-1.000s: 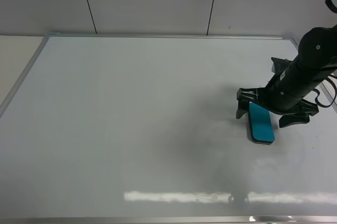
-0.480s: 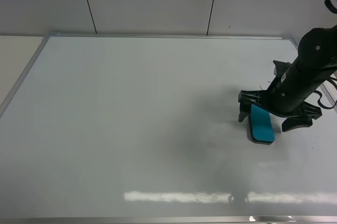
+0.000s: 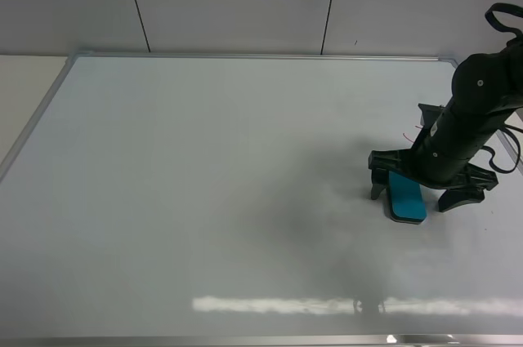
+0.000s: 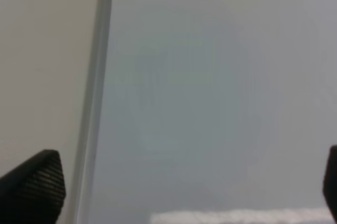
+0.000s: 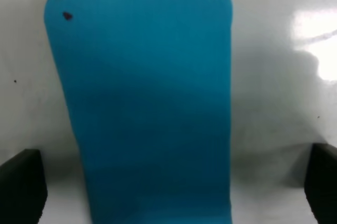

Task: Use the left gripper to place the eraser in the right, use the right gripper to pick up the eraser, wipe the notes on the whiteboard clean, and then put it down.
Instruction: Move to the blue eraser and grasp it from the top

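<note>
The blue flat rectangular eraser point(image 3: 405, 198) lay flat on the white metal-framed whiteboard point(image 3: 204, 184), close to the board's right edge and about midway between its top and bottom rails. Over it stood the black right gripper point(image 3: 415, 193), jaws spread wide, one finger on each side of the eraser and neither touching it. The black left gripper point(image 4: 181, 187) gaped wide as well, holding nothing, above the board beside its silver frame rail point(image 4: 97, 92).

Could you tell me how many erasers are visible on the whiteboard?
1: the blue eraser lies on the right of the whiteboard, straddled by the open right gripper.
</note>
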`<state>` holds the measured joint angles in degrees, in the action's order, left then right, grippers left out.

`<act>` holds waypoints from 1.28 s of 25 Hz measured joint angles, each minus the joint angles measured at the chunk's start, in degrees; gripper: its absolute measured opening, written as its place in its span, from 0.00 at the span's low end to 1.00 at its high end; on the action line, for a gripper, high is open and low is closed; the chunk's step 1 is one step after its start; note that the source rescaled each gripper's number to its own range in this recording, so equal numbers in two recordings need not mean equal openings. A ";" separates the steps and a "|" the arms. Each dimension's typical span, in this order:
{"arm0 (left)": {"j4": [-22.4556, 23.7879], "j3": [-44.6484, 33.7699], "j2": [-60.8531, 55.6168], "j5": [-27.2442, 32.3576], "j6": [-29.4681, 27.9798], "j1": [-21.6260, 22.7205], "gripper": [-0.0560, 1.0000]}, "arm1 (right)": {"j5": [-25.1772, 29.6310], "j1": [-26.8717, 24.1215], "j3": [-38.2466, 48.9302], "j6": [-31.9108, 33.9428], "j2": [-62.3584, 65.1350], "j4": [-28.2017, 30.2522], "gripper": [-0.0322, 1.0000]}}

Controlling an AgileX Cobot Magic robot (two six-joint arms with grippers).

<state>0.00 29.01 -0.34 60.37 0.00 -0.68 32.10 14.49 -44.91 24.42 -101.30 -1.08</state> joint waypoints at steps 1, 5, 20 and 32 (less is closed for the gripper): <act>0.00 0.00 0.00 0.00 0.00 0.00 1.00 | 0.00 0.00 0.00 0.00 0.00 0.00 0.97; 0.00 0.00 0.00 0.00 0.00 0.00 1.00 | -1.06 0.00 0.00 -0.65 0.73 -1.34 0.97; 0.00 0.00 0.00 0.00 0.00 0.00 1.00 | -2.07 0.10 -1.07 -2.99 1.13 -1.34 0.97; 0.00 0.00 0.00 0.00 0.00 0.00 1.00 | -0.84 0.10 -1.07 -2.99 0.06 -1.34 0.78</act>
<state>0.00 29.01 -0.34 60.37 0.00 -0.68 31.27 14.59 -45.98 21.43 -101.23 -2.42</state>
